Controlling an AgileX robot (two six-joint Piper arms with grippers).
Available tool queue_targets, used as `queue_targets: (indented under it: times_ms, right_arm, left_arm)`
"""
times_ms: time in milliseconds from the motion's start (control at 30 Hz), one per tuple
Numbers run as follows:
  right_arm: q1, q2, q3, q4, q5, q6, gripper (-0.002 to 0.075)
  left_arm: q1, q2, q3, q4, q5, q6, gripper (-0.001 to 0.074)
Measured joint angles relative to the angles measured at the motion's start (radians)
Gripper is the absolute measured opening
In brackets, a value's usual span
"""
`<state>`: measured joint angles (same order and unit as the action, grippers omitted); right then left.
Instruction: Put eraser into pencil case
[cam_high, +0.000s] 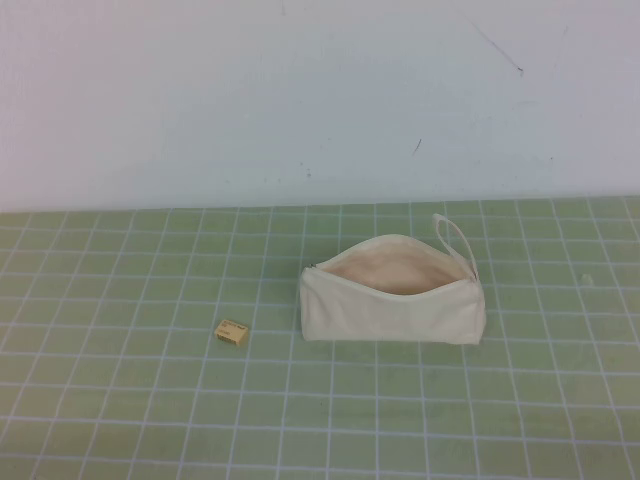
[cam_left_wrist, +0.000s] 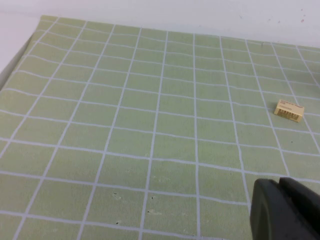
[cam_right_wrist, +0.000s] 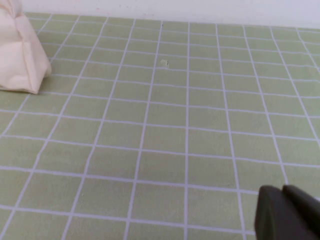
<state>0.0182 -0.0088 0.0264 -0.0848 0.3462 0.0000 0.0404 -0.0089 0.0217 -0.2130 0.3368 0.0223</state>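
The tan eraser (cam_high: 232, 333) lies flat on the green grid mat, left of the pencil case; it also shows in the left wrist view (cam_left_wrist: 289, 110). The cream-white pencil case (cam_high: 392, 295) stands unzipped and open, its beige lining showing and its loop strap (cam_high: 455, 238) at the right end; one end of it shows in the right wrist view (cam_right_wrist: 20, 52). My left gripper (cam_left_wrist: 280, 186) is shut and empty, well short of the eraser. My right gripper (cam_right_wrist: 283, 192) is shut and empty, far from the case. Neither arm shows in the high view.
The green grid mat (cam_high: 120, 400) covers the table up to a white wall (cam_high: 300, 90) at the back. A small pale speck (cam_right_wrist: 164, 63) lies on the mat to the right of the case.
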Motion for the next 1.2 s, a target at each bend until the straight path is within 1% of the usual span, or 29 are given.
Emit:
queue_targets:
  times_ms: [967,1033,1067,1133,1200]
  right_arm:
    - [0.000,0.000,0.000,0.000,0.000,0.000,-0.0001]
    - [0.000,0.000,0.000,0.000,0.000,0.000,-0.0001]
    - [0.000,0.000,0.000,0.000,0.000,0.000,-0.0001]
    - [0.000,0.000,0.000,0.000,0.000,0.000,-0.0001]
    - [0.000,0.000,0.000,0.000,0.000,0.000,-0.0001]
  left_arm:
    - [0.000,0.000,0.000,-0.006,0.000,0.000,-0.0003]
    - [0.000,0.000,0.000,-0.060,0.000,-0.022,-0.0003]
    - [0.000,0.000,0.000,-0.127,0.000,-0.046,-0.0003]
    - [0.000,0.000,0.004,-0.299,-0.002,-0.111,-0.0003]
    - [0.000,0.000,0.004,-0.516,-0.004,-0.153,-0.0003]
